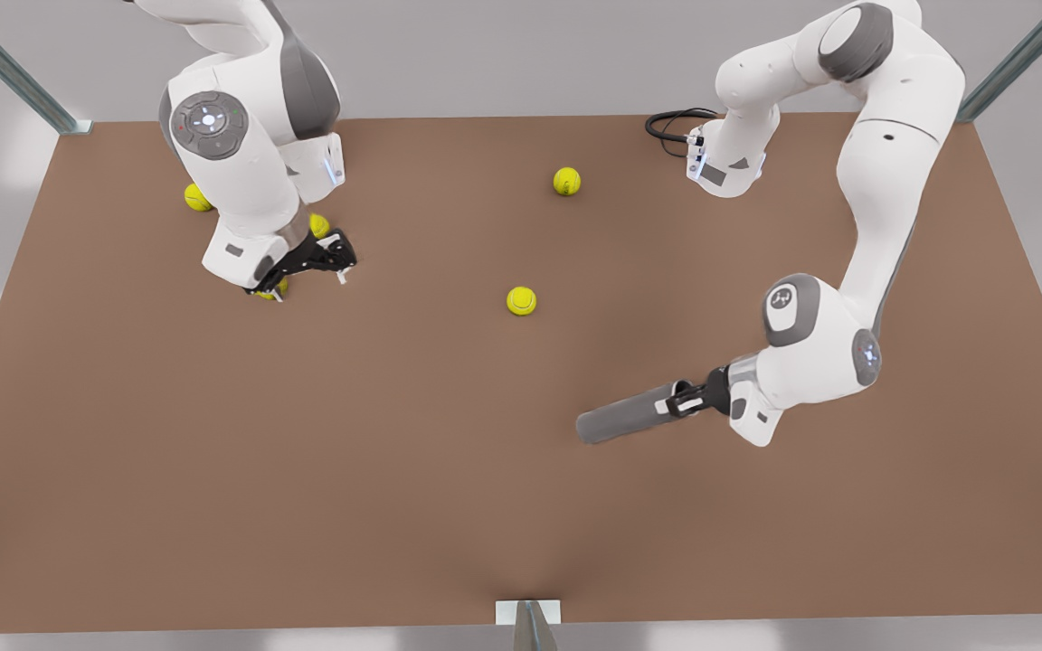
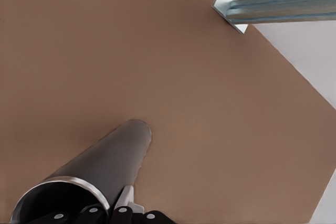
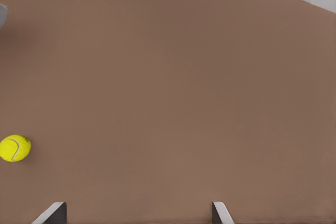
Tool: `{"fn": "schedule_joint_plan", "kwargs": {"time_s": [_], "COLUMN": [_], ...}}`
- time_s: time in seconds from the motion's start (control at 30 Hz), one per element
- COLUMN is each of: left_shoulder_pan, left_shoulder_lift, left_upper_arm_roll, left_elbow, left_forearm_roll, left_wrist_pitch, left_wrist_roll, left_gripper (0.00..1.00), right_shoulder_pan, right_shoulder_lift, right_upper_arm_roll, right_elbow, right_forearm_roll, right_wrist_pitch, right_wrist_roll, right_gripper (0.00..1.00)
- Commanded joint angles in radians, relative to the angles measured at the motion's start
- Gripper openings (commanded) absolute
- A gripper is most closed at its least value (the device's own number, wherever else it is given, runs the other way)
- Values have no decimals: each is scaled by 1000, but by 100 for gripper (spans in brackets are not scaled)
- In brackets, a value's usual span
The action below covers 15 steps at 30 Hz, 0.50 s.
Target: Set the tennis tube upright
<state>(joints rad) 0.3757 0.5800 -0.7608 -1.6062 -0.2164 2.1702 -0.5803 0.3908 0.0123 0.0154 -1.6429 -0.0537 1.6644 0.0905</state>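
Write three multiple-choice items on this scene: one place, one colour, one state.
1. The tennis tube lies in the front view's: A) right half B) left half C) far edge
2. The tennis balls are: A) red B) yellow-green C) blue
3. The tube is: A) upright B) tipped over C) crushed

1 A: the left pincer grips it there, while the right pincer waits open at the front view's left.
2 B: every ball shows that colour.
3 B: its length runs nearly level.

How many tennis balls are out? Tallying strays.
5 tennis balls: two mid-table; three around the open right gripper, one partly beneath it. The arm may hide more. The left gripper holds the tennis tube.
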Motion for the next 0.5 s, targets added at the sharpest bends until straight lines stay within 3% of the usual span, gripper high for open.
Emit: {"fn": "schedule_joint_plan", "kwargs": {"time_s": [0.0,0.47], "left_shoulder_pan": [2,15], "left_shoulder_lift": [-5,-49], "left_upper_arm_roll": [0,-14], "left_elbow": [0,78], "left_forearm_roll": [52,488], "left_wrist_pitch": [-7,-265], "left_wrist_roll": [-6,-69], "left_gripper": [21,21], "right_shoulder_pan": [-268,-274], "right_shoulder_lift": [0,3], "right_upper_arm_roll": [0,20], "right_elbow": [0,-12], "right_forearm_roll": [0,0], "right_wrist_pitch": [0,0], "right_wrist_roll": [0,2], "right_gripper": [100,100]}}
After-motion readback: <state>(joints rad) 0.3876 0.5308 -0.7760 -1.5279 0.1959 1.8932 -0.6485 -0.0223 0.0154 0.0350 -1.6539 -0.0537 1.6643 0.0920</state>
